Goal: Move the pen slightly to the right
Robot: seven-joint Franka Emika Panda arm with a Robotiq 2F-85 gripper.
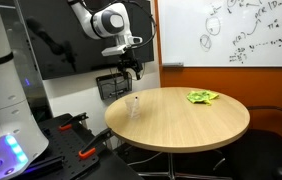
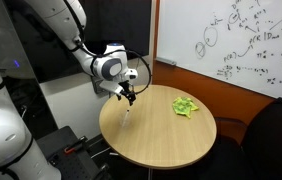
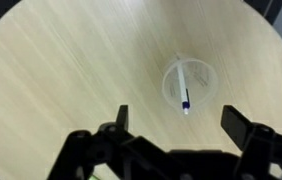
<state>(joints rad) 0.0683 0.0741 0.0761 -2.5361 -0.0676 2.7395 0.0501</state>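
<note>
A white pen with a blue tip [image 3: 185, 88] stands tilted inside a clear plastic cup [image 3: 188, 82] on the round wooden table [image 3: 71, 70]. In both exterior views the cup with the pen [image 1: 133, 107] [image 2: 127, 120] stands near the table's edge closest to the robot. My gripper [image 3: 178, 122] hangs above the cup, open and empty, its two fingers on either side of the cup in the wrist view. It also shows in both exterior views [image 1: 135, 70] [image 2: 128, 98], a short way above the cup.
A crumpled green cloth or wrapper [image 1: 202, 97] [image 2: 186, 106] lies on the far side of the table. A whiteboard [image 1: 241, 30] covers the wall behind. A dark chair [image 2: 271, 130] stands beside the table. A black stand with red clamps [image 1: 76, 135] is on the floor.
</note>
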